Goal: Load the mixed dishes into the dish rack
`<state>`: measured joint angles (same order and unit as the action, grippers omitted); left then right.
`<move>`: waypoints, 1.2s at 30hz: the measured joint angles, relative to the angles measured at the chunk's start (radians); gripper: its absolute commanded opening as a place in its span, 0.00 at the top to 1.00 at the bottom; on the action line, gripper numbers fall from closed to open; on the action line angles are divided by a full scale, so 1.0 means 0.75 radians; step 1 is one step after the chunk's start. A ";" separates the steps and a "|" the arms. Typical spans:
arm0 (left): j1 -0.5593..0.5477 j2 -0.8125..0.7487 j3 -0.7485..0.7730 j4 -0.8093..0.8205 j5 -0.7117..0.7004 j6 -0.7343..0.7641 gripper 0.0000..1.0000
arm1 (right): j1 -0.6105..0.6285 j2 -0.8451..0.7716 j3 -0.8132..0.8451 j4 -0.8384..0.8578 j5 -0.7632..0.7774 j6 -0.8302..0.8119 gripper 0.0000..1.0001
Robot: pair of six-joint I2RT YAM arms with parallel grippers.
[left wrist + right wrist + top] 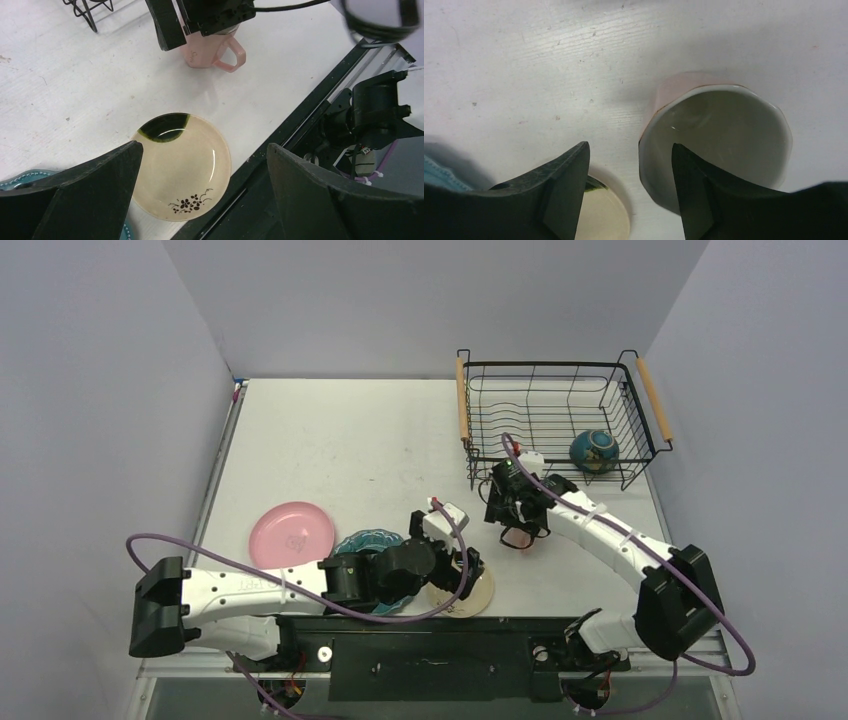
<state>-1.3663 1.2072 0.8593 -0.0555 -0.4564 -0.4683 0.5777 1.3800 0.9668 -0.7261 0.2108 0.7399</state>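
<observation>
The pink cup (724, 140) stands upright on the table. My right gripper (630, 147) is open astride its rim, one finger inside the cup and the other outside, with a gap to the wall. Seen from above, this gripper (516, 520) covers most of the cup (517, 538). My left gripper (202, 147) hangs open above the cream dish (182, 165), which lies flat by the table's front edge. The teal scalloped plate (362, 540) lies partly under the left arm, and the pink plate (291, 533) is to its left. The dark-teal bowl (594, 450) sits inside the dish rack (545, 365).
The rack stands at the far right of the table, its near wall just behind the right gripper. A black rail (430, 640) runs along the front edge right beside the cream dish. Grey walls close in the left, back and right sides.
</observation>
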 measured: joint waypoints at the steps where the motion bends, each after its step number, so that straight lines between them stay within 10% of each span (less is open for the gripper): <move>1: 0.000 0.012 0.009 -0.010 -0.001 -0.001 0.08 | 0.000 -0.015 0.004 -0.003 0.003 -0.001 0.41; 22: -0.070 0.888 0.781 -0.395 -0.333 -0.364 0.31 | -0.065 -1.280 0.213 -0.518 0.705 0.194 0.38; 36: -0.079 1.348 1.260 -0.559 -0.441 -0.366 0.34 | 0.020 -1.611 0.237 -0.781 0.828 0.339 0.38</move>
<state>-1.4258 2.2185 1.8046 -0.4751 -0.7872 -0.7429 0.5930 0.1715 1.1442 -1.3121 0.8314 0.9939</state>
